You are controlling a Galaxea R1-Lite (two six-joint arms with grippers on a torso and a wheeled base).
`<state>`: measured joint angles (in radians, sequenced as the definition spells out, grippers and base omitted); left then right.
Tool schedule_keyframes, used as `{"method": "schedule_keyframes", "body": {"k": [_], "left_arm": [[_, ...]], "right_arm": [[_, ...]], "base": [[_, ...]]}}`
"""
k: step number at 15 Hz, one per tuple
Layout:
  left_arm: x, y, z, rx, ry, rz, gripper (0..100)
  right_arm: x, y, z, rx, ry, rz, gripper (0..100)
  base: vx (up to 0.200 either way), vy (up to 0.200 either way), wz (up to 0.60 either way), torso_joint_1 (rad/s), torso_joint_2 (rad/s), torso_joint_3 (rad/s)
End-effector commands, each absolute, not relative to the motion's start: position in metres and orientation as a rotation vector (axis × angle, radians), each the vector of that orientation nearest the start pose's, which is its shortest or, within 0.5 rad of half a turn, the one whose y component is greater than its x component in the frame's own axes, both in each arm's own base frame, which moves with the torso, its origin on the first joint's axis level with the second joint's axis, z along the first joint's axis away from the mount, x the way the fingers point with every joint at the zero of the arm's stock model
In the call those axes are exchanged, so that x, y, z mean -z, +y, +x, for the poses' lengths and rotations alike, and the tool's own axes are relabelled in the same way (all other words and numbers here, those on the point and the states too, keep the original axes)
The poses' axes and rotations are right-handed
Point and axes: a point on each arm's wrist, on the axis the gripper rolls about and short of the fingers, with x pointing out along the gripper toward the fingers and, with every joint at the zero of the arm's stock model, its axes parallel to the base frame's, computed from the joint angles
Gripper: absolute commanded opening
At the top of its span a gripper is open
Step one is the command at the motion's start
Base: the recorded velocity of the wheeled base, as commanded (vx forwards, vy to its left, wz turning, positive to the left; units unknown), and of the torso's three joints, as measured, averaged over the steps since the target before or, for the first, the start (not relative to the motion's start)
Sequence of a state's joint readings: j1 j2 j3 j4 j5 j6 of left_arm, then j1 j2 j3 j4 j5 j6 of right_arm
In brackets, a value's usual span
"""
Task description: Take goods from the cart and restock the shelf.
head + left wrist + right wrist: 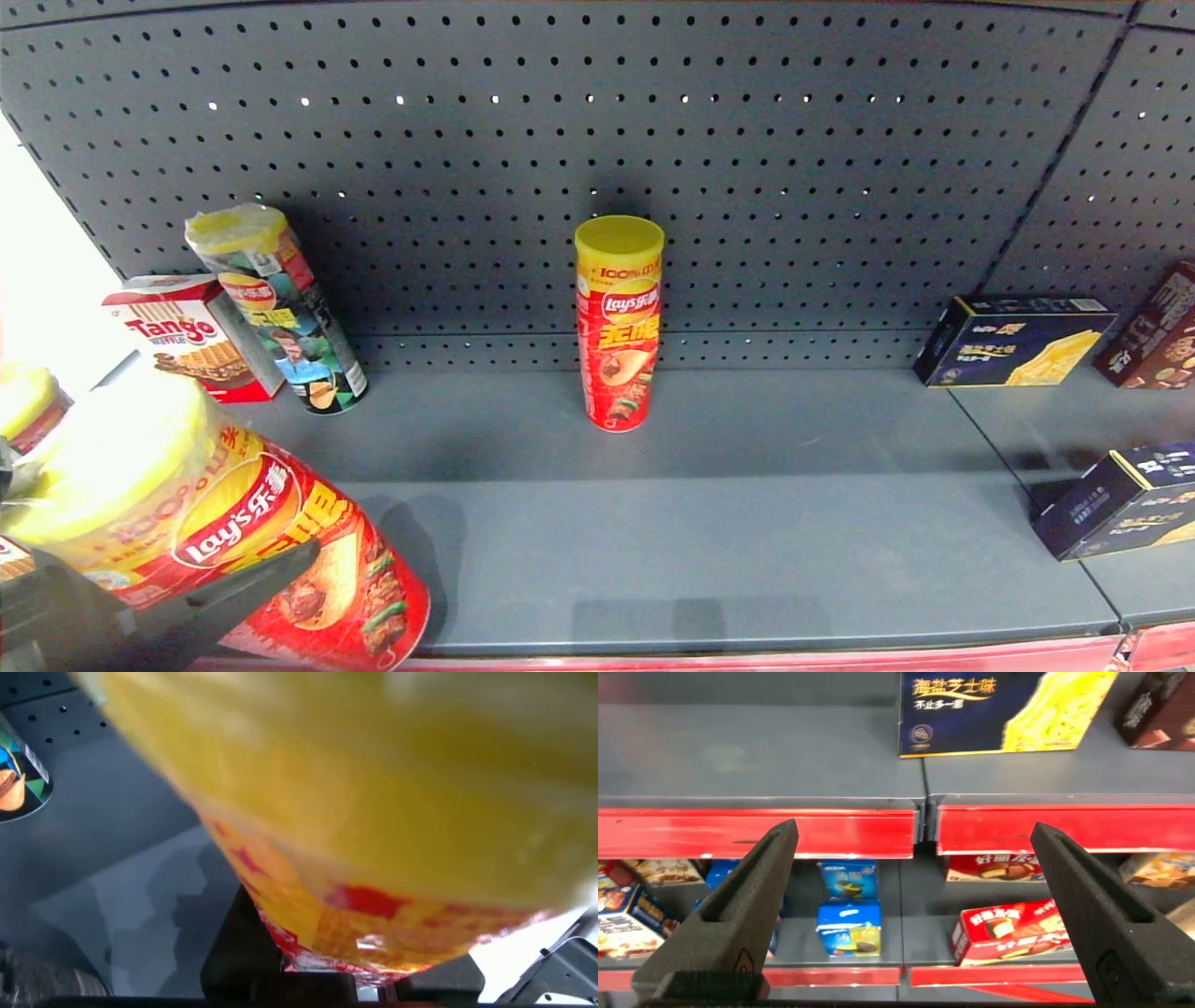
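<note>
My left claw [392,963] is pinching a red chip can [233,523] with a yellow lid. One dark finger [233,579] lies across the front of the can. The can is tipped, with its lid end toward my left side and its bottom by the front left edge of the shelf [747,541]. I cannot tell if the bottom touches the shelf.

My right claw [920,924] is spread wide and has nothing in it. It points at the red strip [831,831] on the front of the shelf. Below the strip are lower shelves with small boxes.

On the shelf, another red can [618,327] stands up straight in the middle, near the back wall with holes [653,140]. At the left a dark can [280,308] with a yellow lid stands just beside a wafer box [191,336]. At the right a blue box [1013,341] lies near the back, with a brown box [1158,336] beside it. A second blue box [1120,504] lies nearer the front.
</note>
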<state>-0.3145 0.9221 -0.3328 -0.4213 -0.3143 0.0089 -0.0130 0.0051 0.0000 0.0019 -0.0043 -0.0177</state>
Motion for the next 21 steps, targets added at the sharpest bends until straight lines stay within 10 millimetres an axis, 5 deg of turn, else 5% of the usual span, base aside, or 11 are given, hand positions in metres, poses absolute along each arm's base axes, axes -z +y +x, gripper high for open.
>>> {"method": "schedule_keyframes", "body": {"k": [1,10,11,12,13,14,17,19,21], "left_arm": [[-0.187,-0.039,0.098,0.628,0.171,0.007,0],[-0.194,-0.040,0.099,0.636,0.140,0.012,0],[-0.197,-0.042,0.099,0.651,0.125,0.024,0],[-0.199,-0.043,0.098,0.661,0.114,0.033,0],[-0.197,-0.043,0.098,0.664,0.120,0.035,0],[-0.194,-0.043,0.097,0.667,0.130,0.037,0],[-0.192,-0.046,0.095,0.707,0.129,0.060,0],[-0.193,-0.051,0.095,0.743,0.128,0.070,0],[-0.197,-0.053,0.099,0.737,0.123,0.079,0]], "right_arm": [[-0.075,0.000,-0.022,0.018,0.008,-0.018,100],[-0.076,0.001,-0.022,-0.025,0.018,-0.069,100],[-0.085,0.001,-0.024,-0.039,-0.017,-0.066,100],[-0.138,0.002,-0.028,-0.096,-0.076,-0.012,100],[-0.179,0.002,-0.009,-0.130,0.005,0.051,100],[-0.192,0.003,-0.002,-0.142,0.019,0.045,100],[-0.196,0.005,0.023,-0.240,0.084,-0.052,100],[-0.214,0.019,0.069,-0.387,0.047,-0.085,100],[-0.223,0.035,0.092,-0.505,0.073,-0.090,100]], "base": [[0.000,0.000,0.00,0.000,0.00,0.000],[0.000,0.000,0.00,0.000,0.00,0.000],[0.000,0.000,0.00,0.000,0.00,0.000],[0.000,0.000,0.00,0.000,0.00,0.000],[0.000,0.000,0.00,0.000,0.00,0.000],[0.000,0.000,0.00,0.000,0.00,0.000],[0.000,0.000,0.00,0.000,0.00,0.000],[0.000,0.000,0.00,0.000,0.00,0.000],[0.000,0.000,0.00,0.000,0.00,0.000]]}}
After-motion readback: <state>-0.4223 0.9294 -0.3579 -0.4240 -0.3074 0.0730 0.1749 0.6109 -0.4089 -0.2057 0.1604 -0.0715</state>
